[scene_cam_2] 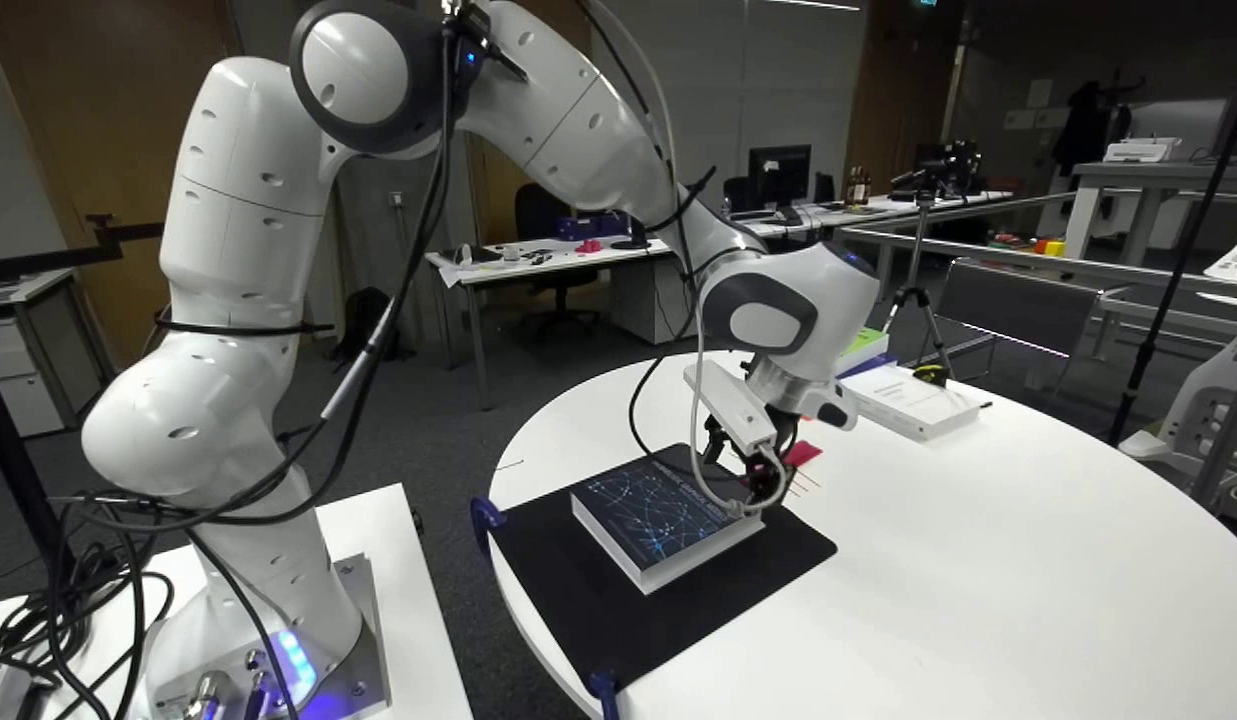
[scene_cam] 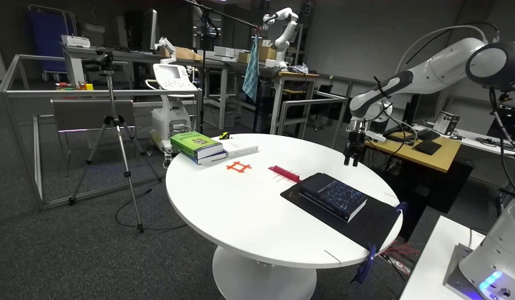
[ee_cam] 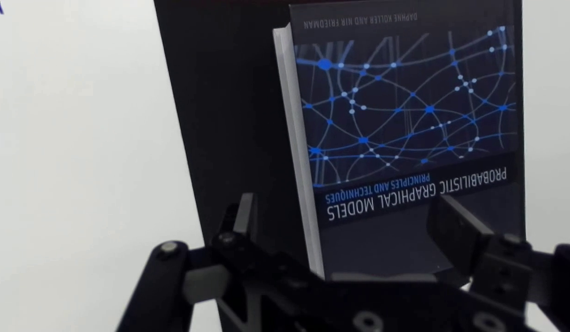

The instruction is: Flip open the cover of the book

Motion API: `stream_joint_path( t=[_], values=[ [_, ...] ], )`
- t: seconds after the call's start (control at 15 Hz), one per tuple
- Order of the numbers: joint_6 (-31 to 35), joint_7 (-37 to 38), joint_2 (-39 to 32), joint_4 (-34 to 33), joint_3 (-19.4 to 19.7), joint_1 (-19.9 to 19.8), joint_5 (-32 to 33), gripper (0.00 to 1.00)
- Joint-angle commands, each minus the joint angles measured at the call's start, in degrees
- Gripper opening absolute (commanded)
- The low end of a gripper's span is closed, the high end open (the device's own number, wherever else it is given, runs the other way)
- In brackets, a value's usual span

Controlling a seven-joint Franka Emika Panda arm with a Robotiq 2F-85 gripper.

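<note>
The book lies flat and closed on the black mat, its white pages [scene_cam: 357, 211] showing along one edge. They also show in an exterior view [scene_cam_2: 700, 558] and the wrist view [ee_cam: 297, 138]. Its cover [scene_cam: 338, 196] is dark navy with blue network lines; it faces up, also in an exterior view [scene_cam_2: 646, 503] and the wrist view [ee_cam: 409, 92]. My gripper [scene_cam: 351, 161] hangs above the table, apart from the book. In the wrist view the gripper [ee_cam: 347, 205] is open and empty, one finger over the mat beside the page edge, the other over the cover.
The black mat [scene_cam: 371, 221] is held at the table edge by blue clamps [scene_cam: 366, 262]. A red part with thin pins [scene_cam: 285, 173] and an orange frame [scene_cam: 239, 167] lie on the white table [scene_cam: 240, 204]. A green book [scene_cam: 195, 143] and a white book [scene_cam: 240, 149] lie farther off.
</note>
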State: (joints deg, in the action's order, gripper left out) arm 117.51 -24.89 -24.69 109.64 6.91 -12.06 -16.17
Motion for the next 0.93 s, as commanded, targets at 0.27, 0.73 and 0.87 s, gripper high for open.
stream_joint_path(
  t=[0.27, 0.73, 0.87],
  values=[
    [-14.26, 0.14, -8.42, -14.24, -3.50, -5.27, -2.02, 1.00],
    [-7.88, -2.55, -7.29, -11.05, -4.77, -6.05, -4.75, 1.00],
    [-5.17, -4.77, -7.18, -10.40, -5.91, -6.81, -8.15, 1.00]
  ],
)
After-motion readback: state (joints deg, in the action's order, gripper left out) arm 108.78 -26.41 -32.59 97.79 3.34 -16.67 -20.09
